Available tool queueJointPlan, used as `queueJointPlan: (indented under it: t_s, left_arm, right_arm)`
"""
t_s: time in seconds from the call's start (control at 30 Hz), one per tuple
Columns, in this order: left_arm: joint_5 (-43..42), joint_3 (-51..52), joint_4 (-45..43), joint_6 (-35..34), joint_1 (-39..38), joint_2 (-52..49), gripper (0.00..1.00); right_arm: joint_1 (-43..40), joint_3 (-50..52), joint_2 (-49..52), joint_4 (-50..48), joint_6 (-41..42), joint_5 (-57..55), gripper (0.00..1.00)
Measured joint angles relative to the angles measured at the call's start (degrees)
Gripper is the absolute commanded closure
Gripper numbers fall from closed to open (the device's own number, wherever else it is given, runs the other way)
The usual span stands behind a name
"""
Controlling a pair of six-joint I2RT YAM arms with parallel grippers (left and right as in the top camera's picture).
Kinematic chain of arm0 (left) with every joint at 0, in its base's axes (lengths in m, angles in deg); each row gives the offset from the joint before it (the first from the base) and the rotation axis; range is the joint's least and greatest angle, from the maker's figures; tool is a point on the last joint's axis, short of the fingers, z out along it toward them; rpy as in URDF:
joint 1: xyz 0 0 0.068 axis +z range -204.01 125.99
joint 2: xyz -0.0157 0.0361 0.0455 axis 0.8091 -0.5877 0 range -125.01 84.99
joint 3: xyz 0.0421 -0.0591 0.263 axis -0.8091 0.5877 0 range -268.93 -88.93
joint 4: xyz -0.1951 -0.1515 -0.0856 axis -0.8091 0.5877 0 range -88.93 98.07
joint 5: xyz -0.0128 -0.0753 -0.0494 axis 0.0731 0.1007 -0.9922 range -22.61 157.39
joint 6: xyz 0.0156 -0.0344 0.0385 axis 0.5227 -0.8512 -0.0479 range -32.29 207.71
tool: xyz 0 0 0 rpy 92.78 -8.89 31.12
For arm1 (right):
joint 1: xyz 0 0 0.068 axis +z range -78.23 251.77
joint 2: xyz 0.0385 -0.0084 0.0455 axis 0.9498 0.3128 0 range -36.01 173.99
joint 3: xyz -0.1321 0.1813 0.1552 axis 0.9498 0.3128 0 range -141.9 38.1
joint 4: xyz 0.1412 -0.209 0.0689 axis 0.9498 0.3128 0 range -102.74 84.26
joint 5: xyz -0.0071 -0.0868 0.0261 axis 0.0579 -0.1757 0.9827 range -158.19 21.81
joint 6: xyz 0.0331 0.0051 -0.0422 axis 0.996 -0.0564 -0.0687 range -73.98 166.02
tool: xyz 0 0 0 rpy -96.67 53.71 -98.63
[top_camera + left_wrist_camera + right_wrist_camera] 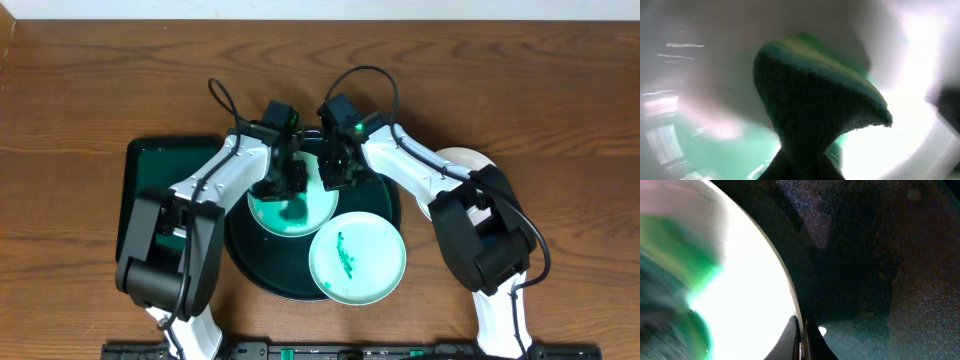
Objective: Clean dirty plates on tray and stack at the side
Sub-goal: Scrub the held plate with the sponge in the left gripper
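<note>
The round dark tray [248, 268] holds two pale mint plates. The back plate [316, 212] has a big green smear. My left gripper [285, 183] is shut on a dark green sponge [815, 100] and presses it onto this plate [695, 145]. My right gripper [336, 172] is shut on the same plate's right rim [801, 330]; the plate [750, 280] lies to the left of the rim and the tray floor [880, 280] to the right. The front plate [370, 262] has a thin green streak and overhangs the tray's front right. A white plate [462, 160] lies on the wood at the right, partly hidden by my right arm.
A rectangular dark green tray [150, 170] lies left of the round tray, under my left arm. Brown wood tabletop [560, 120] surrounds everything. The arms' bases stand at the front edge.
</note>
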Motion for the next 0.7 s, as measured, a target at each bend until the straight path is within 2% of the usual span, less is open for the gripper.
queueJointPlan:
  t_s: [0.13, 0.33, 0.43, 0.7]
  left_arm:
    - [9.6, -0.4, 3.3, -4.4, 1.8, 0.0, 0.93]
    - [13.0, -1.1, 4.9, -6.3, 2.1, 0.0, 0.93]
    - [9.7, -1.2, 5.2, -3.3, 2.3, 0.0, 0.93]
    - [-10.3, -1.2, 4.0, 10.1, 3.2, -0.4, 0.93]
  right_arm:
    - [0.0, 0.0, 0.0, 0.2, 0.0, 0.0, 0.99]
    - [0.0, -0.3, 0.1, 2.0, 1.4, 0.7, 0.99]
    - [0.0, -0.5, 0.2, 2.4, 2.1, 0.9, 0.99]
    - [0.0, -0.5, 0.2, 2.9, 2.8, 1.0, 0.99]
